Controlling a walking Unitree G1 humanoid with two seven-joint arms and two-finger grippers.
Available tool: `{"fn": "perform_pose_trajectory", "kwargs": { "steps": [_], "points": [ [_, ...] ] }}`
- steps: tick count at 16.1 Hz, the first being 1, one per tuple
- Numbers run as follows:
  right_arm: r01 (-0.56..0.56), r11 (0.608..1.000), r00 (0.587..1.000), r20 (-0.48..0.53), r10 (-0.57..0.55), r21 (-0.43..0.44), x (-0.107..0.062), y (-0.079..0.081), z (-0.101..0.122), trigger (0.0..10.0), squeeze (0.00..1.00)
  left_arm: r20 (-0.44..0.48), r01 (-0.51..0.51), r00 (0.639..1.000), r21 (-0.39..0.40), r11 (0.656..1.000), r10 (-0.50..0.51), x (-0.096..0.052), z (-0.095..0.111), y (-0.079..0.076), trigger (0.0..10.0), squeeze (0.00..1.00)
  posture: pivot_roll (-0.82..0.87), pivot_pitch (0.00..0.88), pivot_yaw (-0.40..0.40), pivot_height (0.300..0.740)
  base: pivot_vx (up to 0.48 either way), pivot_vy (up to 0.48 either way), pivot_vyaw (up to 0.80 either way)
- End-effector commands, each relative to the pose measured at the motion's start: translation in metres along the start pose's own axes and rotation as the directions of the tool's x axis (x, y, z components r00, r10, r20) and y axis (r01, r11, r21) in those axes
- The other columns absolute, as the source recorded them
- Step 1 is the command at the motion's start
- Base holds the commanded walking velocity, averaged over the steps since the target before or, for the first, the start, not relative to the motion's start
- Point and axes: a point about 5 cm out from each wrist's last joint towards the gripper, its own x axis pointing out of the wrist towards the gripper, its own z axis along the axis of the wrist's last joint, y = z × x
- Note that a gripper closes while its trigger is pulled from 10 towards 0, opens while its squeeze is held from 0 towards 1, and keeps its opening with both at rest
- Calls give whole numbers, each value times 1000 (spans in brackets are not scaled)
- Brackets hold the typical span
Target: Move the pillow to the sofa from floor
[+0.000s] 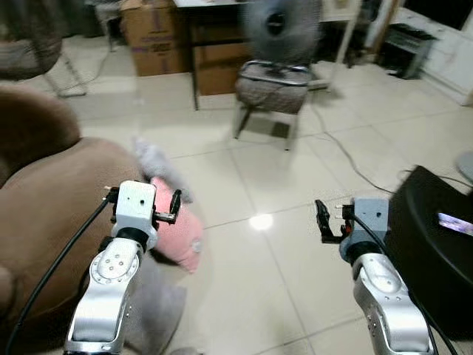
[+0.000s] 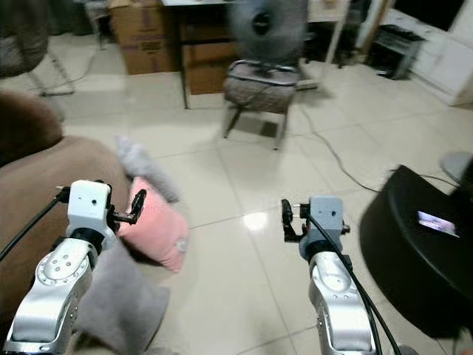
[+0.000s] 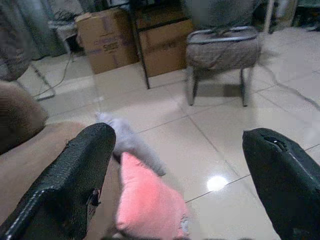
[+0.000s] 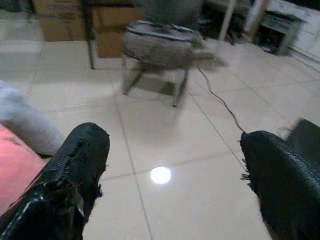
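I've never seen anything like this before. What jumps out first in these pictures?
The pink pillow on the tiled floor, leaning against a brown sofa, with a grey pillow just behind it. Two silver arms reach forward, the left gripper open beside the pink pillow and the right gripper open over bare tiles. Further back stands a padded chair.

Pink pillow [image 1: 179, 235]: 9 o'clock part hidden behind left claw [image 1: 166, 206]. Fan [image 1: 279, 28]: blurred. Black object [image 1: 432, 255], 4 o'clock: cut by edge.
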Motion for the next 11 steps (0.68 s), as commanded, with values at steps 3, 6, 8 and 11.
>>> {"fn": "perform_pose_trajectory", "kwargs": {
  "steps": [3,6,8,11],
  "points": [
    [-8,1000,998,57,10,-28,2,-1,8,10000,0,41,-8,999,6,1000,7,1,7,2,10000,0,-7,0,0,740,0,334,0],
    [-3,999,998,59,5,-32,2,-2,8,10000,0,49,-6,999,9,1000,6,2,8,0,10000,0,-8,0,0,740,0,339,0],
    [-4,1000,998,61,5,-25,2,-2,7,10000,0,53,-5,999,9,1000,5,3,8,0,10000,0,-8,0,-1,740,0,337,0],
    [-5,1000,998,62,7,-22,2,-2,8,10000,0,54,-4,999,12,1000,4,3,8,-1,10000,0,-7,0,-3,740,0,338,0]
  ]
}}
